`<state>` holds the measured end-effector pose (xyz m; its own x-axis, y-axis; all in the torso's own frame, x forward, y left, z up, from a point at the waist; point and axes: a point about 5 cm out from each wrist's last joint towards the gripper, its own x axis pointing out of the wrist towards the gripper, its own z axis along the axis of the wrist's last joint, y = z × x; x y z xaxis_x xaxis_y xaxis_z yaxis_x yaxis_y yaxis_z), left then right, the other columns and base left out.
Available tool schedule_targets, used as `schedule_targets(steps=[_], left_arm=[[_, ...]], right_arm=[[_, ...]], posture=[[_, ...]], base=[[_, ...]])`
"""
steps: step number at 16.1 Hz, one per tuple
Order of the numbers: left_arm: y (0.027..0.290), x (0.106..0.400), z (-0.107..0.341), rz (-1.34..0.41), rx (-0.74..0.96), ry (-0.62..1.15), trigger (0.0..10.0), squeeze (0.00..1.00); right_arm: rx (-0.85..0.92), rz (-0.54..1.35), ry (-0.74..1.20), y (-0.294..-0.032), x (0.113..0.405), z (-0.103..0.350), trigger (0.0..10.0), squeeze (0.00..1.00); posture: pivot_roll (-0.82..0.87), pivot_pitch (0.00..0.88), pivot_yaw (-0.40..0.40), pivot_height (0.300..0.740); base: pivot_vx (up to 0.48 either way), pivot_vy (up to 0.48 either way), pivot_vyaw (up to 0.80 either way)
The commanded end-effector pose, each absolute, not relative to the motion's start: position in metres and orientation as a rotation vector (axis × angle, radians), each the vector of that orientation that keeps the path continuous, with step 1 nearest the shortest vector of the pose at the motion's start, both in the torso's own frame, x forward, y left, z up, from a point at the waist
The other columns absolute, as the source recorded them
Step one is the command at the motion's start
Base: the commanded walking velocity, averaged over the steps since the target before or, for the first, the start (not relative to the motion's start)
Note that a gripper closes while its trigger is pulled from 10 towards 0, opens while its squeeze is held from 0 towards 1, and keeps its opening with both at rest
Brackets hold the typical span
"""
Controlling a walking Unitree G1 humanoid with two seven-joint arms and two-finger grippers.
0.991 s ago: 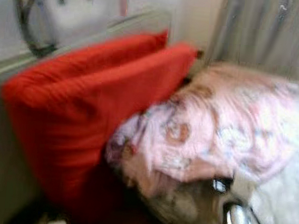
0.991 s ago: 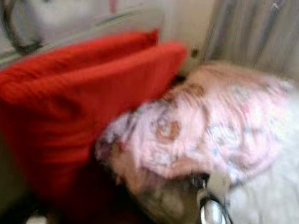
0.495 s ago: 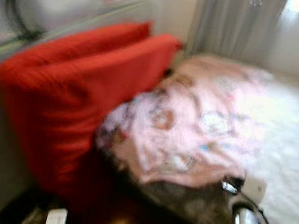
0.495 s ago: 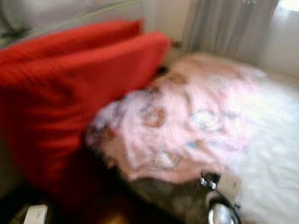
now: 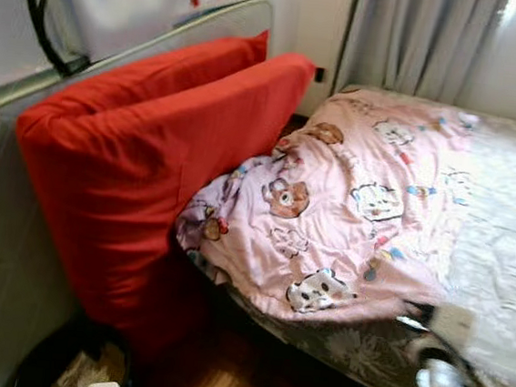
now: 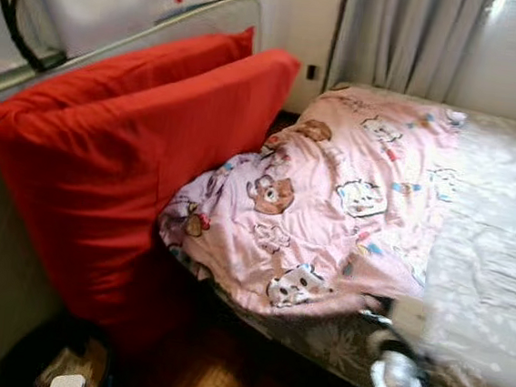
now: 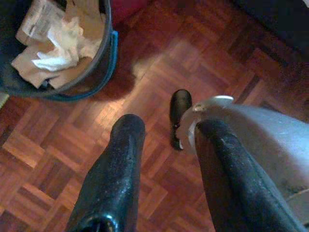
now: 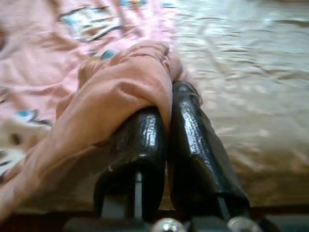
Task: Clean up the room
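My view has steadied and sharpened since a moment ago, swinging right so more of the pale grey patterned bed sheet (image 6: 484, 270) shows. My right gripper (image 8: 166, 123) has its jaws pressed together on a fold of the pink cartoon-animal printed quilt (image 5: 348, 211), at its edge beside the pale grey bed sheet. My left gripper (image 7: 166, 145) hangs over parquet floor (image 7: 145, 58), jaws apart, near a dark wastebasket of crumpled paper (image 7: 104, 58).

red cushions (image 5: 150, 174): 2 | pink blanket (image 5: 348, 202): 1 | bin (image 7: 91, 72): 1 | handbag (image 5: 111, 6): 1
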<state>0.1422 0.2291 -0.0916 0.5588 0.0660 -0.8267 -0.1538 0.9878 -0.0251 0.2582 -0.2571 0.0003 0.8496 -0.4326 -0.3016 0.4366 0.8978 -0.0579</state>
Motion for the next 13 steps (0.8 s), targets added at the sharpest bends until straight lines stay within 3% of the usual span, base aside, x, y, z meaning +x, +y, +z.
schedule_targets(steps=[1,4,13], left_arm=[[0.231,0.142,-0.091,0.129,-0.088,0.975,10.0,0.0],[0.231,0.142,-0.091,0.125,-0.083,0.98,10.0,0.0],[0.23,0.143,-0.091,0.099,-0.074,0.986,10.0,0.0]], right_arm=[[0.027,-0.474,0.326,-0.257,0.259,0.0,10.0,0.0],[0.0,-0.514,0.426,-0.264,0.251,-0.01,10.0,0.0],[-0.058,-0.481,0.745,-0.254,0.213,-0.049,10.0,0.0]], posture=[[0.02,0.023,0.007,0.74],[0.02,0.025,0.007,0.74],[0.02,0.025,0.007,0.74]], base=[[0.0,0.0,0.0],[0.0,0.0,0.0],[0.0,0.0,0.0]])
